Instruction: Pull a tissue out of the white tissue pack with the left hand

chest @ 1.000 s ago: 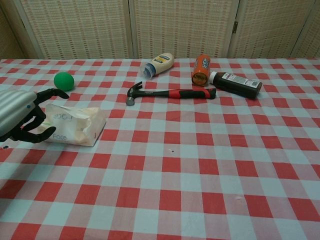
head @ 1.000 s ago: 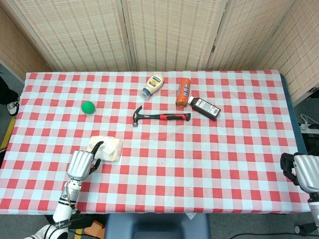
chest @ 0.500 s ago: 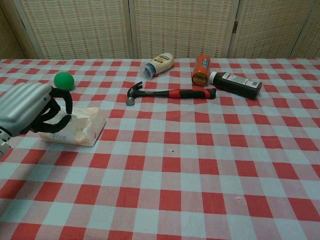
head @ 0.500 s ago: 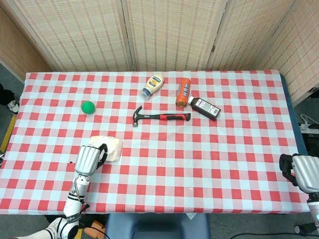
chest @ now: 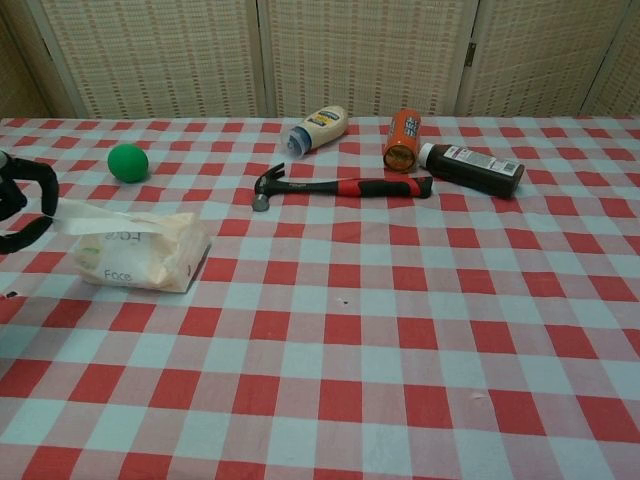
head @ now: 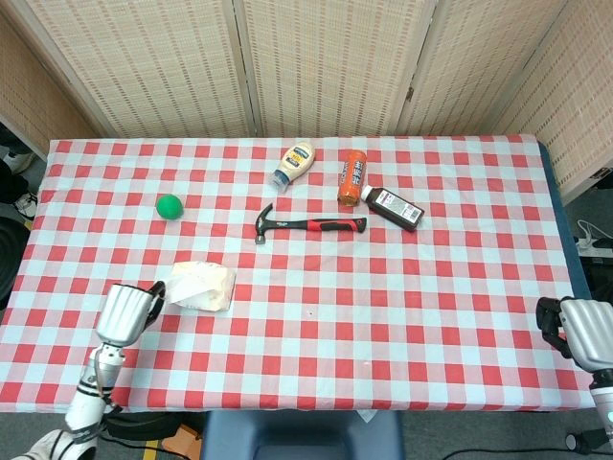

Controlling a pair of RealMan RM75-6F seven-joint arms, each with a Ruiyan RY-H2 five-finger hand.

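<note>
Table: red-and-white checked tablecloth [head: 431, 287] covers the whole top; woven cane screens stand behind the far edge
White tissue pack: soft white plastic pack [head: 203, 286] [chest: 140, 255] lies flat on the near-left part of the cloth, with printed lettering on its near face
Tissue: a thin white tissue sheet [chest: 100, 217] runs from the top of the pack leftward to the left hand; it is stretched out and partly drawn from the pack, its other end at the pack's top
Left hand: silver-backed left hand [head: 126, 311] [chest: 22, 205] sits just left of the pack at the near-left table edge; dark fingers pinch the left end of the tissue
Right hand: silver-and-black right hand [head: 579, 329] sits off the near-right corner of the table, well apart from every object; fingers curled inward, nothing in them
Green ball: small green ball [head: 170, 206] [chest: 127, 162] rests far-left of the pack, apart from it
Hammer: steel-headed hammer with red-and-black handle [head: 308, 224] [chest: 340, 187] lies mid-table, head to the left
Bottles: white squeeze bottle [head: 295, 165], orange bottle [head: 352, 177] and dark bottle with white label [head: 394, 208] all lie on their sides beyond the hammer; the orange and dark ones are just beside each other
</note>
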